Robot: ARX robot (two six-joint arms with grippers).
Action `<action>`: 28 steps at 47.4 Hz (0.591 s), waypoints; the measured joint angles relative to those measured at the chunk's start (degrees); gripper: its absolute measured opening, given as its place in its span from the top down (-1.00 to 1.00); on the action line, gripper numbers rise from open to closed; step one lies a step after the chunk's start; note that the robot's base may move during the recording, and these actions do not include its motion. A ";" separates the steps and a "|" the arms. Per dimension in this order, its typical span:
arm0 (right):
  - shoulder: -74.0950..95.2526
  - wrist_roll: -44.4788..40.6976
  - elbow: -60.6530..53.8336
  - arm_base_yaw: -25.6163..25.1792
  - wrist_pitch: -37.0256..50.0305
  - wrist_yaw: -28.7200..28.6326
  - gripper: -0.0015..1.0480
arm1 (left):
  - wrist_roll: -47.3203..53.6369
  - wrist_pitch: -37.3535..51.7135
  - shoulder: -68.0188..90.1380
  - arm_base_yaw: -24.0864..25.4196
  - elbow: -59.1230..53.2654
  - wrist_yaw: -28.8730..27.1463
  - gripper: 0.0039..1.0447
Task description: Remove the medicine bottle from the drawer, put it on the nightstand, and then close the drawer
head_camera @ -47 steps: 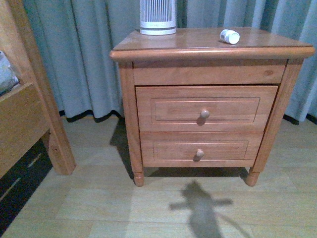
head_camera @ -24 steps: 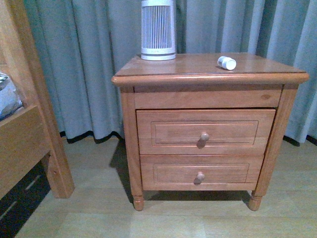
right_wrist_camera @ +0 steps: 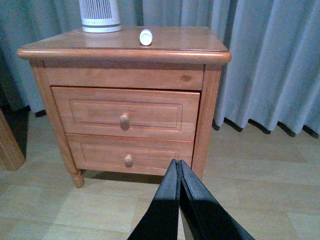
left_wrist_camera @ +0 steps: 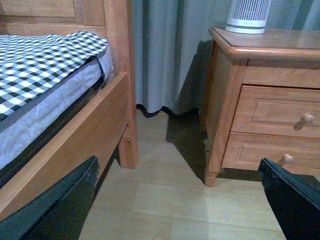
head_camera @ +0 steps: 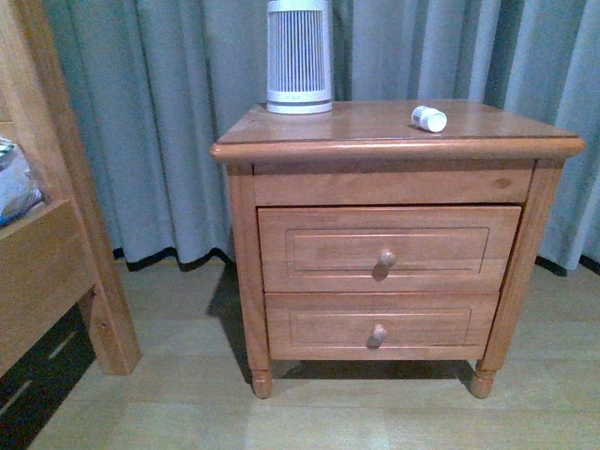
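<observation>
Medicine bottle (head_camera: 429,118) lies on its side on top of the nightstand (head_camera: 394,145), upper right of centre in the front view, well right of the tall white ribbed cylinder (head_camera: 299,56) at the top's back left. Drawer (head_camera: 388,248), the upper one with its round knob (head_camera: 387,258), sits nearly flush but juts a little from the cabinet face; lower drawer (head_camera: 380,326) below it. Neither of my arms appears in the front view. My right wrist view adds my right gripper (right_wrist_camera: 179,167) at lower centre, jaws pressed together on nothing, well short of the nightstand, bottle seen cap-on near the top. My left wrist view shows the bed frame (left_wrist_camera: 118,75) with checkered bedding (left_wrist_camera: 40,60) at left; my left gripper (left_wrist_camera: 177,200) jaws spread wide at the lower corners, empty. Grey curtain (head_camera: 159,112) behind, wood floor (head_camera: 309,417) below.
</observation>
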 joint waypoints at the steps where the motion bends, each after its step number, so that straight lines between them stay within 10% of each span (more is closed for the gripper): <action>1: -0.70 0.00 -0.22 0.00 -0.55 0.00 0.94 | 0.00 0.00 0.00 0.00 0.00 0.00 -0.88; 28: -13.31 -0.04 -1.81 0.00 -10.29 -0.02 0.94 | 0.00 -0.02 0.00 0.00 0.00 0.00 -0.88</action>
